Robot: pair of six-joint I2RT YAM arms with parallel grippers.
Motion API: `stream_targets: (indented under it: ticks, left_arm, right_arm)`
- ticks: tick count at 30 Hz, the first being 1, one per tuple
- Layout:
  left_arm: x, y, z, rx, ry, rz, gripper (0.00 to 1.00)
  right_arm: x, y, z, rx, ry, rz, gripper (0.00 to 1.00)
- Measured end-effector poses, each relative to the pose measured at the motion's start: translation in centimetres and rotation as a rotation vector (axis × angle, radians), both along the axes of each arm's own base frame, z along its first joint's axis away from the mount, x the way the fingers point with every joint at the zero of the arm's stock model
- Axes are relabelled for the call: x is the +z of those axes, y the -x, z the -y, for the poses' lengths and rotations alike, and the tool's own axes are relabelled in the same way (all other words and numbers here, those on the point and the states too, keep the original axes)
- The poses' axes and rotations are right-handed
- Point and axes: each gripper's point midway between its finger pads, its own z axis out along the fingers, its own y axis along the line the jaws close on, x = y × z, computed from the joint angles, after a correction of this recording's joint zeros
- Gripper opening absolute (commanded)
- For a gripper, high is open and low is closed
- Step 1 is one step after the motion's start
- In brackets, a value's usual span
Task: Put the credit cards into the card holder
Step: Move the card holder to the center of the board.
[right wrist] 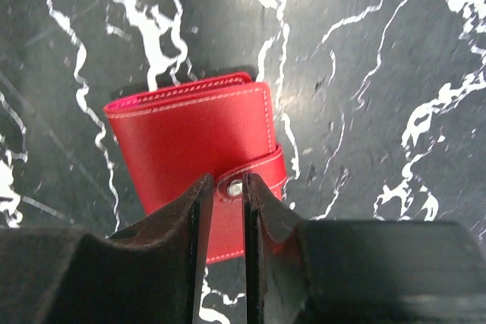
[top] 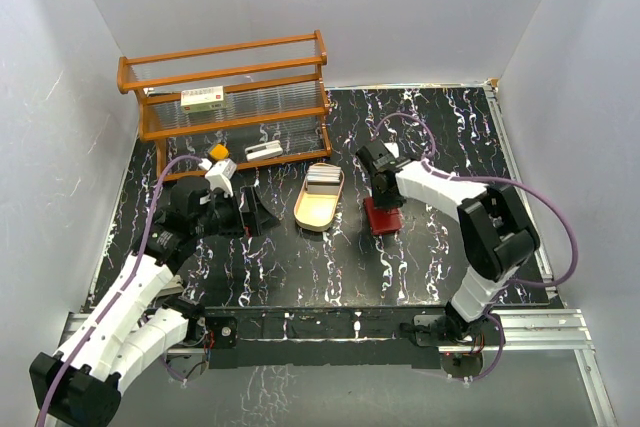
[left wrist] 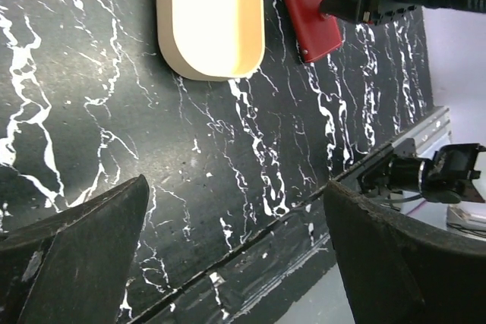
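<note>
Closed holder (right wrist: 190, 138) under the right gripper (right wrist: 227, 184); cards (top: 322, 175) lying in the tray (top: 314, 213).

In the top view the holder's far part is hidden by the right gripper. The cards are made out only as a pale stack at the tray's far end, and are cut off at the edge of the left wrist view. The right arm is bent in from the near right and pointed down at the holder, which lies on the table (top: 330, 267) just right of the tray. Its jaws are held narrowly apart with the tab's snap seen between them; whether anything is pinched cannot be told. The left gripper (left wrist: 235, 210) is held wide open, well up over the table left of the tray. A pale, greenish label is seen on the box (top: 202, 99) on the shelf (top: 225, 51); its writing is too small to be read.
</note>
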Motion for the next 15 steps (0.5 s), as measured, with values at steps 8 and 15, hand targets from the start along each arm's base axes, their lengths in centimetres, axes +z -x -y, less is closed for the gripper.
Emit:
stream_targets:
  ticks: [8,15]
  left_arm:
    - [-1.2,1.8,1.9,-0.044,0.129,-0.121,0.94]
    - [-3.3,3.1,2.6,-0.044,0.196,-0.238,0.93]
  right_arm:
    - [-0.1,5.7,-2.2,0.02,-0.12,-0.045,0.23]
    - [0.4,8.1,-3.3,0.041,-0.162,-0.042,0.31]
